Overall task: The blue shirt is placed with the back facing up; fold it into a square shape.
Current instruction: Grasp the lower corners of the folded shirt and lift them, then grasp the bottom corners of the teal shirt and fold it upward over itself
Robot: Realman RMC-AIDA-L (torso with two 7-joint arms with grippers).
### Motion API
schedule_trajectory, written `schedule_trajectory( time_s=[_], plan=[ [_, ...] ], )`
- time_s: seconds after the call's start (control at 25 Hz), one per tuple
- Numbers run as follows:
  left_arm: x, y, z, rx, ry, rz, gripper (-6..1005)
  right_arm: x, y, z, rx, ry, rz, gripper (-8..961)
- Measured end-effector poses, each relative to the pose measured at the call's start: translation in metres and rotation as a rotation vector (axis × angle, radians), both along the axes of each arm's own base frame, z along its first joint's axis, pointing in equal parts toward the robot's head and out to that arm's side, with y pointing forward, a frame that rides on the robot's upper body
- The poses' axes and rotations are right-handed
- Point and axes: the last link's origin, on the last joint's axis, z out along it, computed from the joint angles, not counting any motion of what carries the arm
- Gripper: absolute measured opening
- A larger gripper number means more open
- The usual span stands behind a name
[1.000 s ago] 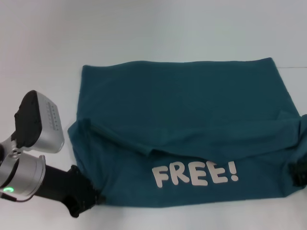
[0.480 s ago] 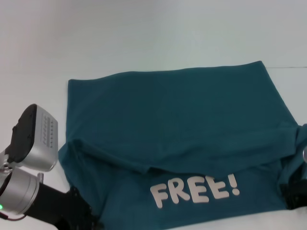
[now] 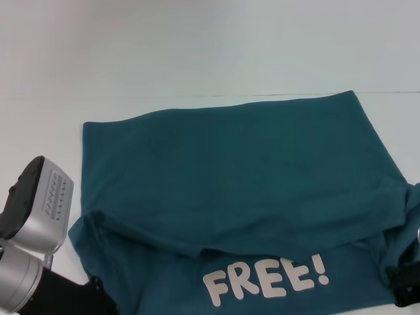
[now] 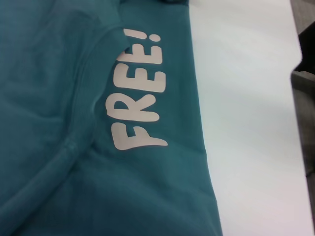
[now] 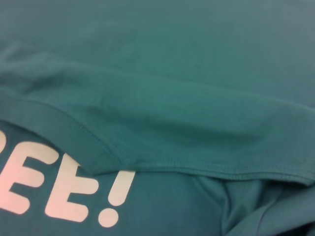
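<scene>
Shirt (image 3: 230,190) now sits lower and nearer in the head view than a second ago: far hem has dropped slightly but is still high in the frame, and the "FREE!" print (image 3: 266,281) has slid toward the near edge. Both arms have moved back with it. Left gripper (image 3: 98,298) now shows only partly at the lower left; right gripper (image 3: 408,285) is a dark sliver at the lower right edge.

Shirt lies on the white table (image 3: 197,46), one fold already laid: a plain panel doubled over toward the near side, its stitched hem (image 5: 147,164) crossing just above the print. Print faces up on the near strip.

Left gripper is at the shirt's near left corner, right gripper at the near right corner, cloth touching both. Fingers: cannot tell for either, tips are hidden by cloth or cut off by the frame edge. Neither wrist view shows its own fingers, only cloth, print and table.

Step in hand, as I judge it: dragging the half-folded shirt toward the robot, both near corners held, to bring it within reach for the next fold.

Next move likely calls for letting go once the cloth lies flat, then taking one side and carrying it across. Corners must travel evenly or the fold skews. Soft fabric, bunched near the right gripper; may need smoothing.
</scene>
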Motion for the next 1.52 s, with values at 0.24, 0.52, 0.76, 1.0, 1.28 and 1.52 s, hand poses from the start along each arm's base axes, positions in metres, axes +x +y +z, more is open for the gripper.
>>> schedule_trajectory(
  time_s=[0.24,0.52,0.76,1.0,1.28,1.52],
  plan=[
    [-0.004,-0.007,0.002,-0.027,0.011,0.010,52,0.001,-0.010,-0.002,0.014,-0.038,0.005,33],
    [-0.003,-0.006,0.002,-0.024,0.006,0.001,52,-0.007,-0.014,-0.005,0.032,-0.017,0.046,33],
    [-0.002,-0.004,0.002,-0.014,0.004,-0.005,55,-0.016,-0.007,-0.007,0.022,-0.006,0.081,32],
    [0.004,0.004,0.011,0.053,-0.049,-0.008,57,-0.026,0.008,-0.002,0.040,0.000,0.128,32],
    [0.006,0.022,0.029,0.219,-0.100,-0.007,60,-0.034,0.033,0.017,0.097,-0.017,0.173,32],
    [0.007,0.034,0.034,0.300,-0.093,-0.020,62,-0.041,0.056,0.032,0.132,-0.014,0.193,33]
  ],
)
